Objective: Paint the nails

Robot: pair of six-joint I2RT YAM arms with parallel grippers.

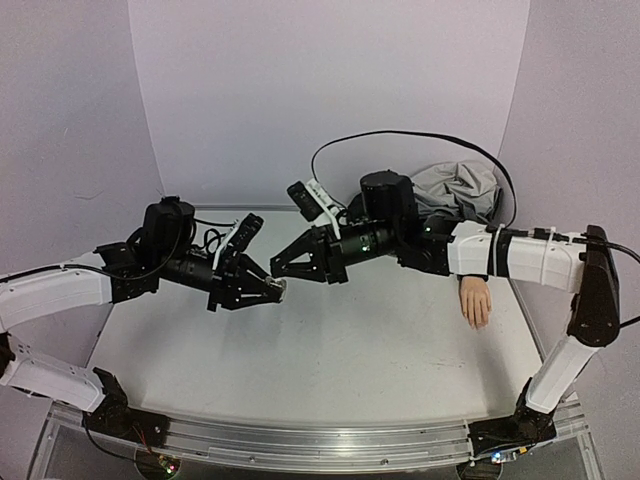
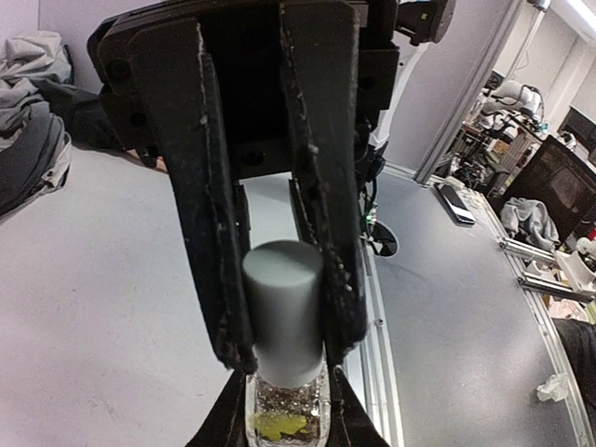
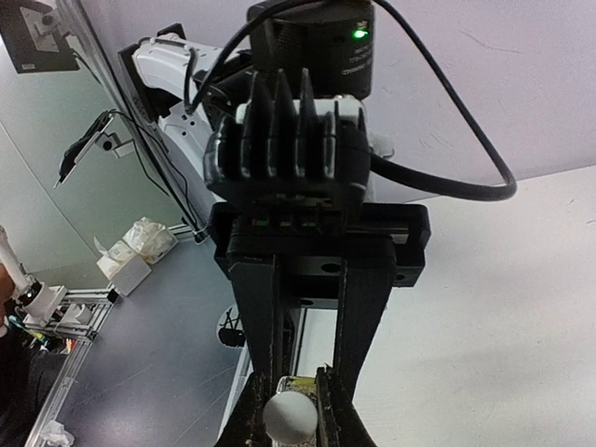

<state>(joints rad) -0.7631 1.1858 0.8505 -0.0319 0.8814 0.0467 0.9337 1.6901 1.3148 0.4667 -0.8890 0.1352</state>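
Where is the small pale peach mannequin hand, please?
In the top view, the mannequin hand lies on the table's right side, partly under the right arm.

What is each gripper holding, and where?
The left gripper grips the clear body of the small bottle; the right gripper grips its white cap.

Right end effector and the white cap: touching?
Touching. In the left wrist view both fingers of the right end effector press flat against the white cap, no gap.
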